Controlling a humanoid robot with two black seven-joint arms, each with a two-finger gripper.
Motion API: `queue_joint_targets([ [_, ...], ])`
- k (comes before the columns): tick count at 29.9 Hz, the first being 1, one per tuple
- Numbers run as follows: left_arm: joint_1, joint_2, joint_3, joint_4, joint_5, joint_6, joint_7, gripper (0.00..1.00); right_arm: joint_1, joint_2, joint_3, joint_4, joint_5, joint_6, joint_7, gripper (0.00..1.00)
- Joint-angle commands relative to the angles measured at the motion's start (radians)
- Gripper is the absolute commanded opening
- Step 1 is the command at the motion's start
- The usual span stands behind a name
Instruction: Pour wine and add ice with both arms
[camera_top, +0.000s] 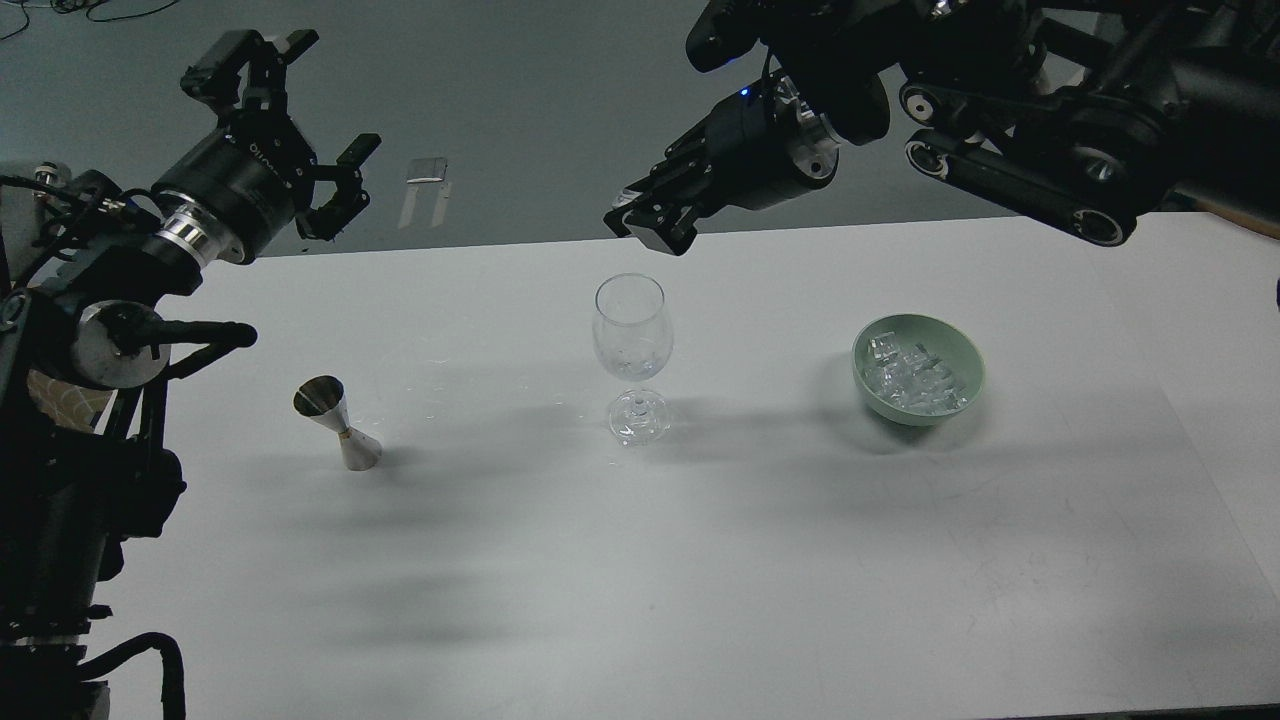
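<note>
Glass (631, 340) upright mid-counter (700, 560), jigger (338, 423) to its left, bowl (918, 369) of ice (912, 377) to its right. Left claw (300, 140) released, raised over far-left edge. Right claw (650, 215) above glass, clenched.

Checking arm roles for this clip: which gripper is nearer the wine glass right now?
Right. The right gripper hovers just above and behind the wine glass rim. The left gripper is open, raised far to the glass's left, beyond the jigger.
</note>
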Motion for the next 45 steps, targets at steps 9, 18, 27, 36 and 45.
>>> queue_joint_targets([
  [9,-0.001,0.007,0.000,0.000,0.000,-0.002,0.000,0.98,-0.035,-0.003,-0.045,0.004,0.001,0.000,0.000,0.05],
  [18,0.000,0.012,-0.002,-0.009,-0.002,0.000,0.000,0.98,-0.059,0.043,-0.045,-0.017,0.001,0.000,0.000,0.05],
  [27,0.000,0.014,-0.003,-0.009,-0.002,0.000,0.000,0.98,-0.055,0.120,-0.045,-0.086,0.001,0.000,0.000,0.07],
  [36,0.000,0.018,-0.005,-0.009,-0.002,0.000,0.000,0.98,-0.050,0.134,-0.050,-0.106,0.001,0.000,0.000,0.17],
  [45,0.000,0.020,-0.006,-0.009,-0.002,0.000,0.000,0.98,-0.046,0.134,-0.056,-0.114,0.001,0.000,0.000,0.33],
])
